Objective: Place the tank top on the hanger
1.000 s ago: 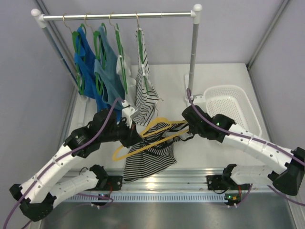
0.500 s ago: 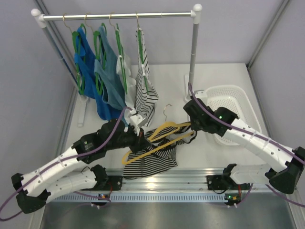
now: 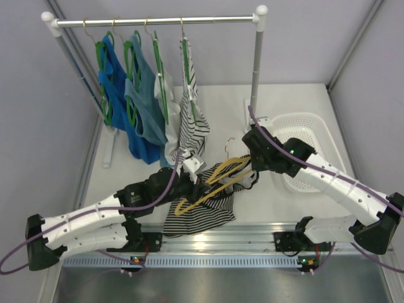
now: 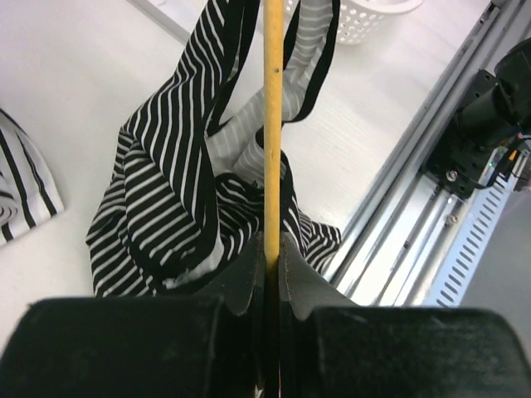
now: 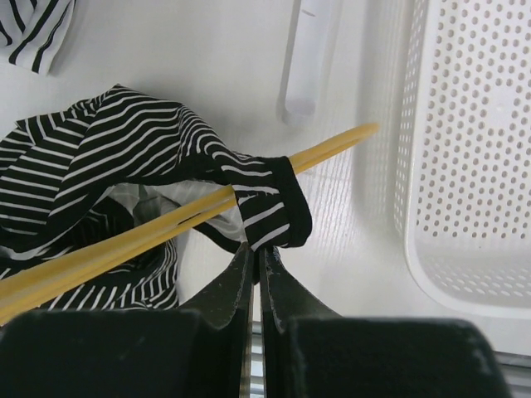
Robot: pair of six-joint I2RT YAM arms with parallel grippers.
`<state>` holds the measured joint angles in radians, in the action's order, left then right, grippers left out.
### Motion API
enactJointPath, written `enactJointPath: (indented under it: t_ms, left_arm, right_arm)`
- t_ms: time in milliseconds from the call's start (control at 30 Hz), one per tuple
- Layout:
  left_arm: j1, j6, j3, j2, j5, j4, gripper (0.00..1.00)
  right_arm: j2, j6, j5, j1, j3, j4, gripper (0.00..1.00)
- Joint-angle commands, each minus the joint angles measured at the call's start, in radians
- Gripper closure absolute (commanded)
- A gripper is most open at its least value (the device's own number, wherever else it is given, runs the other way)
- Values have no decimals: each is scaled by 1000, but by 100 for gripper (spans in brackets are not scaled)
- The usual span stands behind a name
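The yellow-orange hanger is held above the table's middle. My left gripper is shut on its bar; in the left wrist view the bar runs straight out from between the jaws. The black-and-white striped tank top hangs from the hanger and bunches on the table, as the left wrist view also shows. My right gripper is shut on a black-edged strap that loops over the hanger's arm near its tip.
A clothes rail at the back carries green hangers with blue tops and a paler striped top. A white perforated basket stands to the right, right of my right gripper. The metal table edge rail runs along the front.
My left arm has stretched right and forward, carrying the hanger toward the right gripper. The hanger now sits more upright and bunched, with the strap pulled onto its right arm.
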<state>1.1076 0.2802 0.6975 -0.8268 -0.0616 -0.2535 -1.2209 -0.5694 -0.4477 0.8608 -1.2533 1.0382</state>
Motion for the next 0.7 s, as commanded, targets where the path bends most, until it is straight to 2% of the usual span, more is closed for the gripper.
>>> enactJointPath:
  t_ms: [0, 500, 567, 600, 667]
  left_arm:
    - [5, -51, -33, -28, -37, 296, 100]
    - [5, -64, -96, -184, 98, 605, 100]
    - [5, -64, -90, -199, 97, 606, 100]
    - [5, -64, -89, -207, 95, 606, 100]
    - [3, -61, -90, -213, 88, 611, 100]
  right_arm:
    - [20, -6, 20, -9, -57, 19, 100]
    - [55, -15, -45, -11, -92, 33, 100]
    - [60, -17, -68, -11, -97, 46, 95]
    - [70, -15, -84, -9, -95, 49, 86]
    - [93, -7, -86, -9, -87, 37, 76]
